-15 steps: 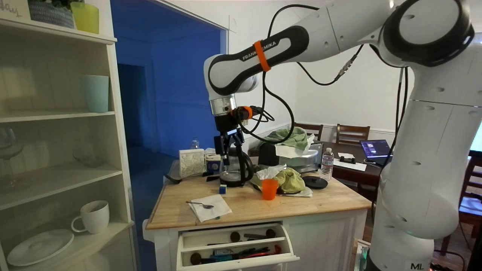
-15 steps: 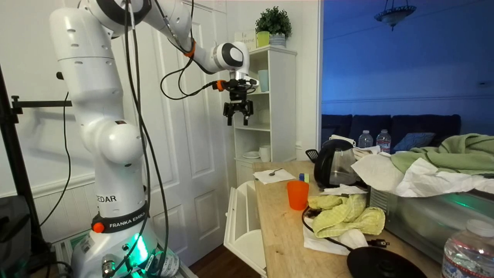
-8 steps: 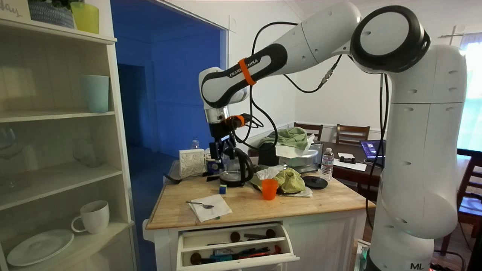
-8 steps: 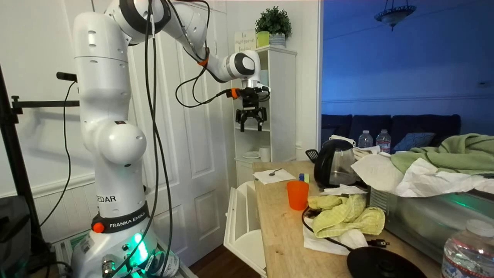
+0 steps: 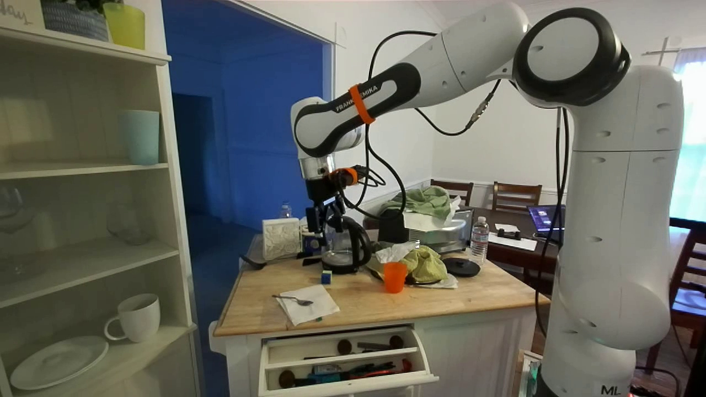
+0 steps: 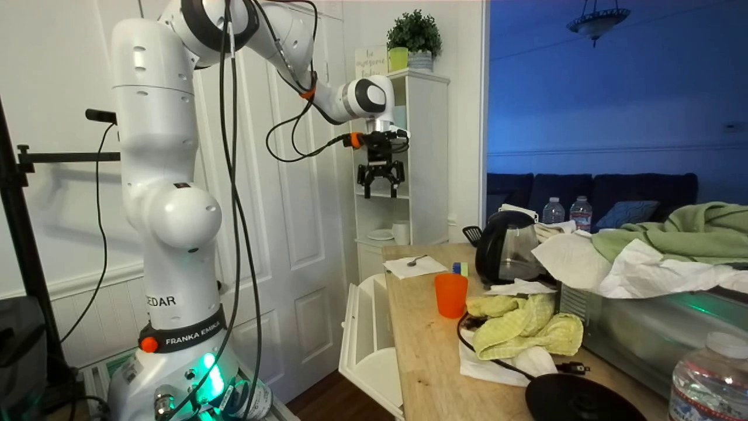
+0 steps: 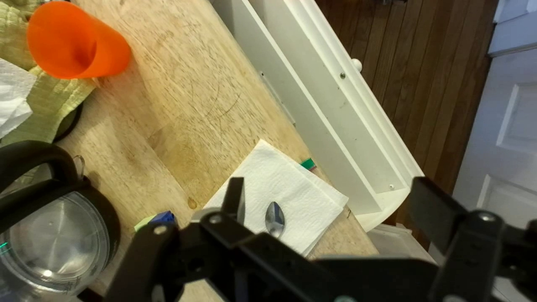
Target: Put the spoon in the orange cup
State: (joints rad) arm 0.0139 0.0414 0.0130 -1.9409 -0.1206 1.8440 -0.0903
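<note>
Spoon (image 7: 275, 219) lies near the counter (image 5: 361, 303) edge, gripper (image 6: 380, 195) wide and empty: we judge pickup and delivery into orange cup (image 6: 451, 297) outstanding.

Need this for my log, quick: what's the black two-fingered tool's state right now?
Black two-fingered tool: open, holding nothing.

In an exterior view, the forearm (image 5: 394, 91) reads “FRANK” and “EMIKA”; lower right, the lower link (image 5: 593, 369), “ML”. In an exterior view, lower left, a black band (image 6: 187, 339) reads “FRANKA EMIKA”, the lower link “EDAR”; upper centre, a sign (image 6: 371, 63) reads “awesome today”.
</note>
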